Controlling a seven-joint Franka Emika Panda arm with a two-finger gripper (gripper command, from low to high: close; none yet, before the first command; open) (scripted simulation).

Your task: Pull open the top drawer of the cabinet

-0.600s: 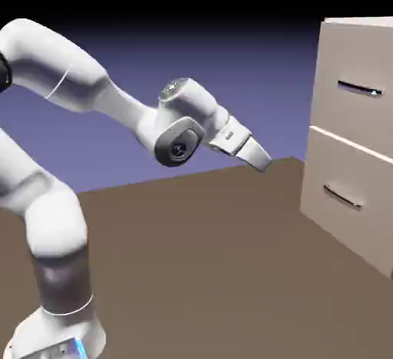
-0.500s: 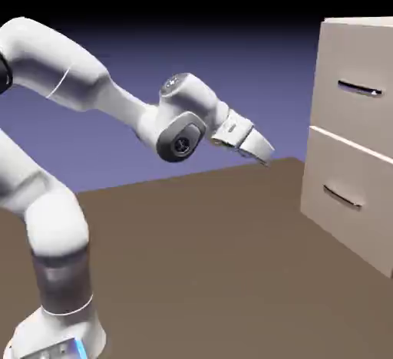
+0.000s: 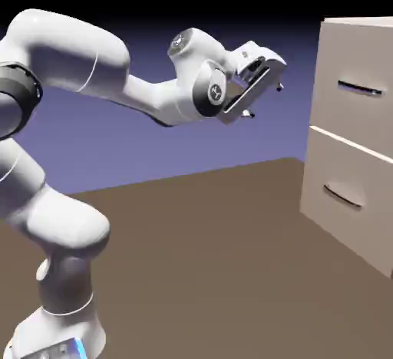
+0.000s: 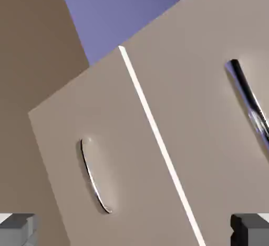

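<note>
The beige cabinet (image 3: 349, 139) stands at the right of the exterior view, with both drawers shut. Its top drawer (image 3: 355, 62) carries a thin dark handle (image 3: 359, 88). My gripper (image 3: 263, 100) hangs in the air left of that drawer at about its height, well apart from it, open and empty, pointing at the cabinet. The hand view is rolled: the top drawer (image 4: 205, 82) fills the right with its handle (image 4: 248, 100), and the lower drawer (image 4: 121, 155) lies on the left. My gripper (image 4: 134, 232) shows a grey fingertip (image 4: 16, 228) in each bottom corner.
The lower drawer front (image 3: 345, 196) has its own dark handle (image 3: 341, 197), which also shows in the hand view as the lower handle (image 4: 95, 177). The brown table (image 3: 199, 258) runs from my base to the cabinet's foot.
My hand has risen from about the height of the gap between the drawers to the height of the top drawer. It has rolled and turned to face the cabinet. The drawers have not moved.
</note>
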